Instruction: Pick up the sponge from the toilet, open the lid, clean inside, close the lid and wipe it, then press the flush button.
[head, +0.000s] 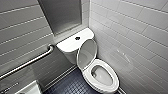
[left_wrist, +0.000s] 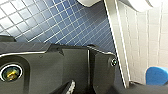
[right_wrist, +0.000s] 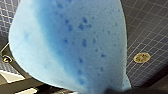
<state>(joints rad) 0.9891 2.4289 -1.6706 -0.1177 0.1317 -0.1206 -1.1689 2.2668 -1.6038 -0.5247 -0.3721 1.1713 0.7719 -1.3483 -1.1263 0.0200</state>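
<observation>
The right gripper (right_wrist: 113, 91) is clamped on one end of the bright blue rectangular foam sponge (right_wrist: 72, 42), pinching it so the block bows & flares wide toward the wrist camera. As for the left gripper (left_wrist: 75, 87), I can't tell if it's released or clenched. So the sponge is off the toilet & up in the air over the dark blue small-tiled floor (right_wrist: 150, 25), w/ a round brass floor drain (right_wrist: 141, 57) near it in that view. From the left wrist, a corner of it shows against the white wall tiles (left_wrist: 140, 50). Further out stands the white glossy ceramic toilet (head: 87, 75). Its oval lid (head: 86, 53) is already up & leaning toward the boxy tank, and the bowl (head: 101, 75) is exposed, so the step in hand is prob. cleaning inside. To do it well, keep the squeeze firm, since foam gives & could slip. Come down over the middle of the opening, not across the seat, then sweep the free end round the inner wall, staying clear of the raised lid so it doesn't drop. The sponge looks soft & porous, w/ darker blue specks and one paler side. The small dark round flush button (head: 77, 38) sits mid tank top, untouched. A brushed steel grab bar (head: 27, 62) runs along the grey wall beside the tank.
</observation>
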